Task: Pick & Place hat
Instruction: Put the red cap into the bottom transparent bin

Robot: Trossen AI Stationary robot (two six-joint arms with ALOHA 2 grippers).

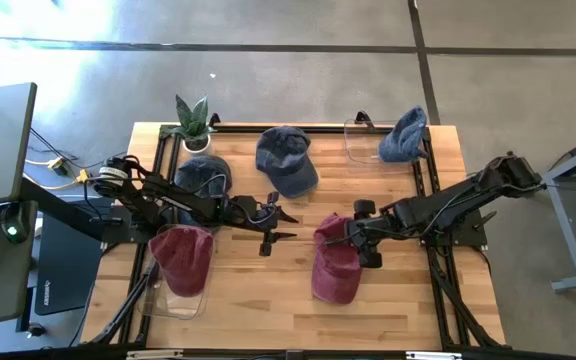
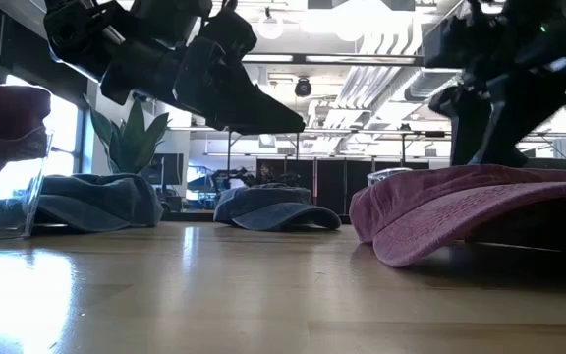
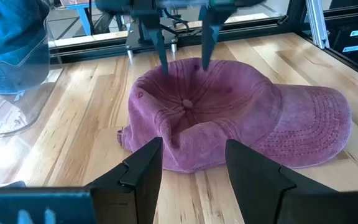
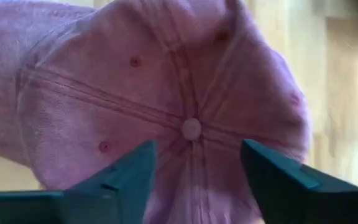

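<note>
While lying flat on the worktop (image 1: 268, 290), right of centre: maroon hat (image 1: 335, 262). Just over its crown, right claw (image 1: 352, 238), fingers spread wide, gripping nothing. Left of it, near the middle, left claw (image 1: 280, 225), partly open, empty, above the boards.

The high view looked straight down on the whole wooden table (image 1: 268, 300). The low view sat at tabletop level, facing across it into the room. The left wrist view faced a maroon cap (image 3: 229, 124) from nearby; the right wrist view hung just above the same cap's crown.
</note>
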